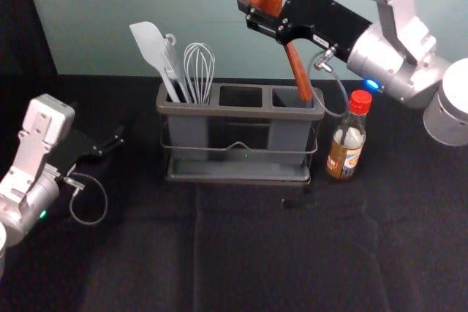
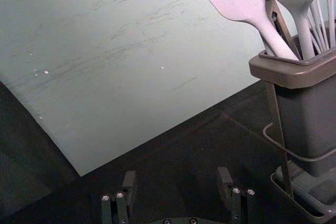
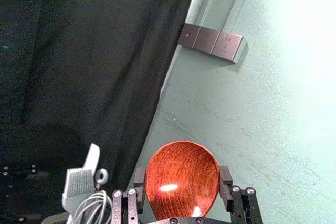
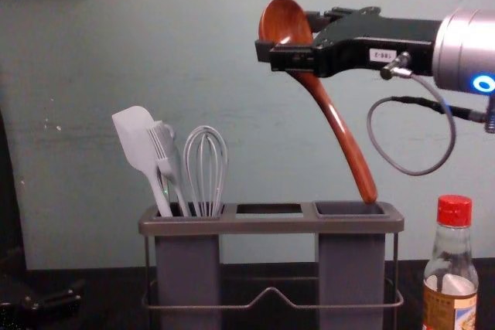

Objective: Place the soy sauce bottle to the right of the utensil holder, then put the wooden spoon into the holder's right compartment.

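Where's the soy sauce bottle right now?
In the head view, the soy sauce bottle stands on the black cloth, just right of the utensil holder.

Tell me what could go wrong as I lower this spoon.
The wooden spoon slants, its handle tip near the right compartment's edge, so it may catch on the rim.

The right gripper, above the holder, grips the spoon by its rounded bowl, so it might twist if the handle meets resistance.

The arm's cable loops near the bottle and might brush its cap.
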Controlling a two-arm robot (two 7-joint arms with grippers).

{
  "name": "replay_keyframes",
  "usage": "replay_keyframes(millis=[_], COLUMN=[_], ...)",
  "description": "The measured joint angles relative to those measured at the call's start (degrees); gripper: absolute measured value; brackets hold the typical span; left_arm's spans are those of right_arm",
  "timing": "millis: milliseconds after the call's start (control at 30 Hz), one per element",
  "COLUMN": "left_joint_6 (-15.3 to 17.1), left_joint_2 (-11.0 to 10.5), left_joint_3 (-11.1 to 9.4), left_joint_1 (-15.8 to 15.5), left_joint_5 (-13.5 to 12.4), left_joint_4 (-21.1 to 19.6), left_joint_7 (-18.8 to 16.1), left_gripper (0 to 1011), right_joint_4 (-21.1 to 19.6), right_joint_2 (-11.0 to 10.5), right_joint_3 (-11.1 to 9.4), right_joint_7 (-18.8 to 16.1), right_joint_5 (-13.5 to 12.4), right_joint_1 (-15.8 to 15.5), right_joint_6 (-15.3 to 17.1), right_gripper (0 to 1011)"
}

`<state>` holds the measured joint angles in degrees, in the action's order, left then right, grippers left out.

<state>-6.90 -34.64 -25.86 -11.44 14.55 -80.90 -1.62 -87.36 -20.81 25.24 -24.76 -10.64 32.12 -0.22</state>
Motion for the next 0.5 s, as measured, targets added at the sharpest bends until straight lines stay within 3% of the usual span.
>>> replay_keyframes(millis=[500], left_joint_6=[0.0], left_joint_2=[0.0], left_joint_3=[0.0], left_joint_1=[0.0], left_joint_5=[0.0], left_joint_4=[0.0], left_joint_7=[0.0], left_gripper=[1005], right_joint_4=[8.3], right_joint_2=[3.3], right_joint_3=[1.5], right_joint_7=[-1.4], right_joint_5=[1.4], right_joint_1=[3.7], right_joint_6=[-1.5], right_gripper=[838])
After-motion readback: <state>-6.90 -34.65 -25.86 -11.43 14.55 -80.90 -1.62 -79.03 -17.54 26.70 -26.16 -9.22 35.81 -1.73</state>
